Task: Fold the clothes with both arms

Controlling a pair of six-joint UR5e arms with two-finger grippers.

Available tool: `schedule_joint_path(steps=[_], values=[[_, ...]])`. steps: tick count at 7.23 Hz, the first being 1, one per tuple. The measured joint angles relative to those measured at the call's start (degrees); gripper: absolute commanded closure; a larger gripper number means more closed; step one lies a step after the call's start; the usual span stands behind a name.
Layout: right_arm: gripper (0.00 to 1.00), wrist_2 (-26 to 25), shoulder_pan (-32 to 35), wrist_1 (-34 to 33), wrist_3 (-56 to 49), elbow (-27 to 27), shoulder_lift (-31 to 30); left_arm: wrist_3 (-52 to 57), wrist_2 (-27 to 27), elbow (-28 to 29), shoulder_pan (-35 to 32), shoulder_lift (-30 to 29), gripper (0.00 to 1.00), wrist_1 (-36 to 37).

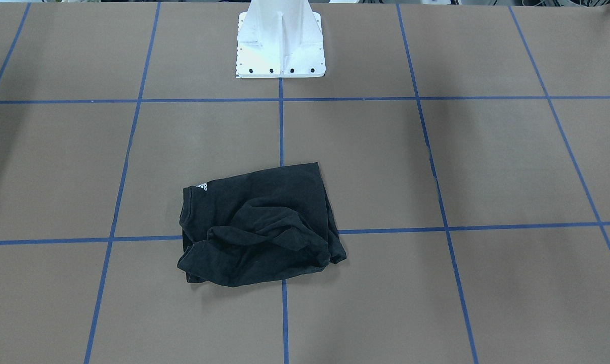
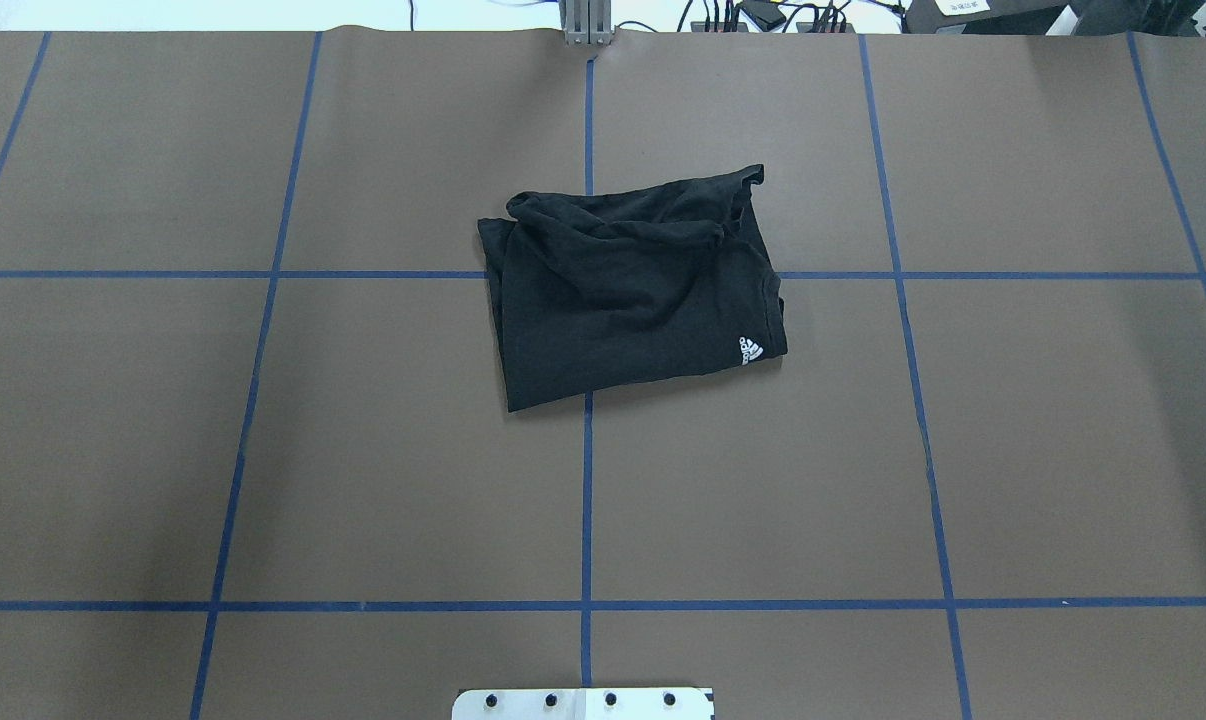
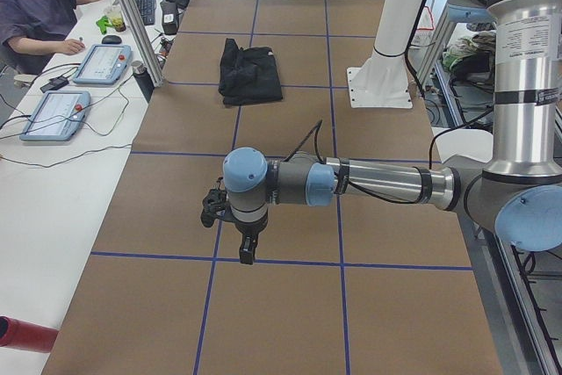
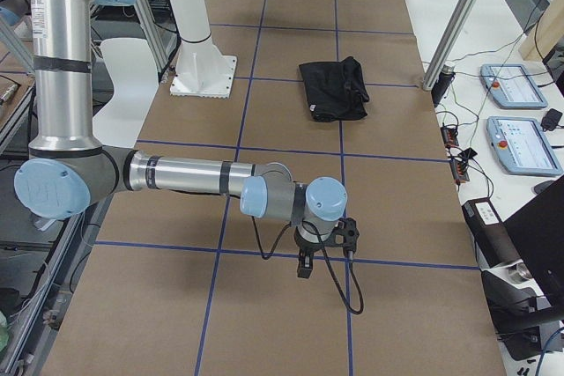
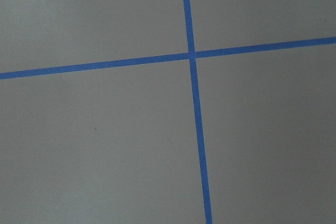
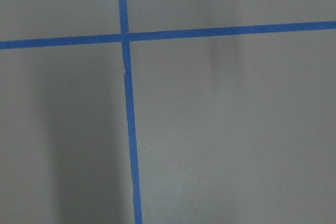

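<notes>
The black T-shirt (image 1: pixel 259 227) lies in a crumpled, roughly folded heap near the middle of the table, also seen in the overhead view (image 2: pixel 623 290). Only a small white mark (image 2: pixel 750 349) shows at one corner; the large logo is hidden. My left gripper (image 3: pixel 248 252) hangs over bare table far from the shirt (image 3: pixel 248 72). My right gripper (image 4: pixel 304 266) hangs over bare table at the other end, far from the shirt (image 4: pixel 333 87). I cannot tell whether either is open or shut. Both wrist views show only brown table and blue tape.
The white pedestal base (image 1: pixel 280 45) stands at the robot's edge of the table. Blue tape lines (image 2: pixel 586 500) grid the brown surface. An operator (image 3: pixel 39 6) sits at a side desk with teach pendants (image 3: pixel 101 63). An aluminium post (image 4: pixel 458 24) stands by the table edge.
</notes>
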Motion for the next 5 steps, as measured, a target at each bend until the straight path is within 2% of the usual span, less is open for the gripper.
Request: schedule_joint_path(steps=[5], values=[[0.0, 0.35, -1.15, -0.04, -0.09, 0.62, -0.01, -0.28, 0.29, 0.59, 0.06, 0.29, 0.0, 0.33]])
